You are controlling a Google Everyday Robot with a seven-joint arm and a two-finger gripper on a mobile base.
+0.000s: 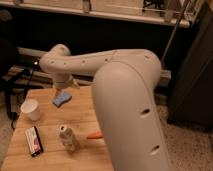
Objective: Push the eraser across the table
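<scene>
- Cup [31, 109], white, stands upright near the left edge of the table [85, 107].
- Eraser [34, 141] lies flat by the front-left corner, just in front of the cup, with nothing touching it.
- Gripper [66, 86] hangs over the table's far edge, fingers released and grasping nothing; 1 blue sponge [61, 99] lies just below it.
- Can [68, 138] sits mid-table, right of the eraser.
- Orange item [94, 135] lies beside the can, partly hidden by the white arm [130, 100].

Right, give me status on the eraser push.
Gripper open, empty, over the blue sponge at the table's far side. Eraser flat near the front left corner, untouched. White cup and can close by.
</scene>
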